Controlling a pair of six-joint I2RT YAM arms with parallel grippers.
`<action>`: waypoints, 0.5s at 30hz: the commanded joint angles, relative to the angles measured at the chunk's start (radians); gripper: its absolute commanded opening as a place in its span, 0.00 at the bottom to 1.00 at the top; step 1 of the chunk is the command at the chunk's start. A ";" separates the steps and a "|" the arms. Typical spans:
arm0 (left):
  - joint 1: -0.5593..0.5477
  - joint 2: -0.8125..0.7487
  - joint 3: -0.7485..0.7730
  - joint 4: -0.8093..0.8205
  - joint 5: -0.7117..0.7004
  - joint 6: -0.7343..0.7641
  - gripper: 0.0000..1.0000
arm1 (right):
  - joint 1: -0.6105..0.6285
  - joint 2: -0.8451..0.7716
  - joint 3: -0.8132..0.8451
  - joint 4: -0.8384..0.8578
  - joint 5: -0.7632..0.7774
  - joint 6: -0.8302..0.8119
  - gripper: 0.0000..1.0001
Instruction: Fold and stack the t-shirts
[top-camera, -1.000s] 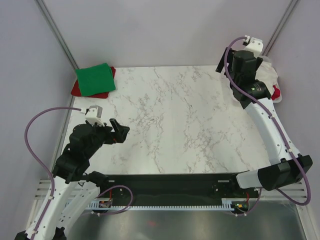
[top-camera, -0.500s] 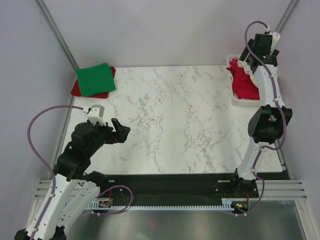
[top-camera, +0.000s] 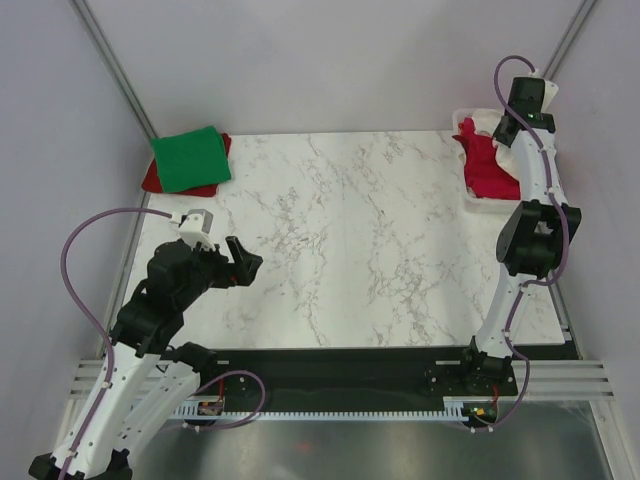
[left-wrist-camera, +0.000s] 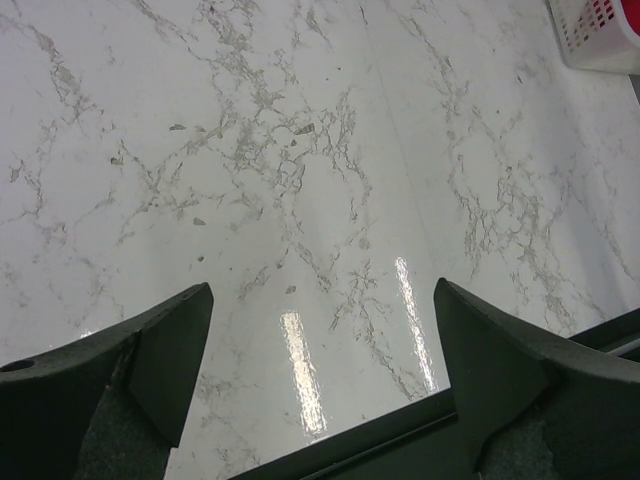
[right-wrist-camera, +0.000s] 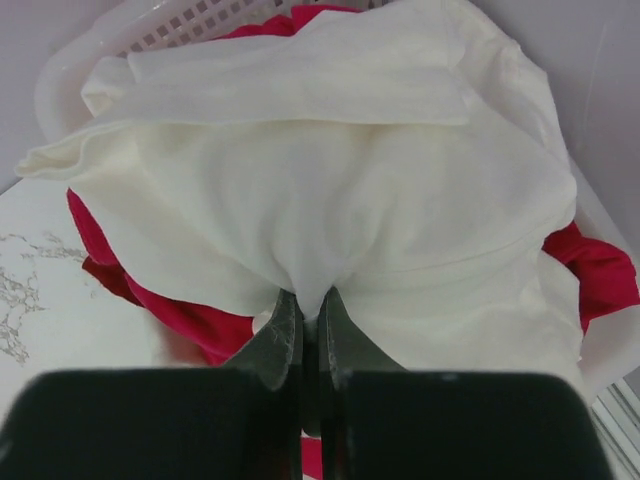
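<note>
Marble-white table (top-camera: 350, 230) fills most of what I'm looking at, and its middle lies bare, which I take for the folding ground. The right arm (top-camera: 530, 230) reaches tall into the far right corner, over the white slatted basket (top-camera: 484, 207), since that's where the unfolded shirts wait. The left arm (top-camera: 160, 300) sits back near its own edge, out of the way.

In the basket, a big white t-shirt (right-wrist-camera: 330, 200) is heaped over a crimson t-shirt (right-wrist-camera: 170, 300). Over at the far left corner a green t-shirt (top-camera: 190, 158), folded square, rests on a red t-shirt (top-camera: 150, 180). That's the stack, I'd judge, parked away from the working space.

Down to the small stuff. The right fingers (right-wrist-camera: 285, 340) are pinched together on a gathered fold of the white t-shirt, the cloth puckering into them. The left fingers (left-wrist-camera: 170, 350) stand wide apart above bare table, holding nothing.

From overhead that pinch shows just left of the arm, but little of the white cloth shows; only the right wrist camera gives it close up. Overhead alone shows the folded pile. The left wrist view catches just a basket corner far off.
</note>
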 joint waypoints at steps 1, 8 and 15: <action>0.001 -0.004 0.020 0.009 0.005 0.031 0.98 | 0.005 -0.106 0.069 0.011 0.037 -0.006 0.00; 0.001 -0.003 0.022 0.006 0.004 0.031 0.98 | 0.056 -0.250 0.300 0.007 -0.166 -0.041 0.07; 0.001 -0.013 0.023 0.001 -0.010 0.028 0.98 | 0.145 -0.653 -0.071 0.391 -0.382 0.005 0.64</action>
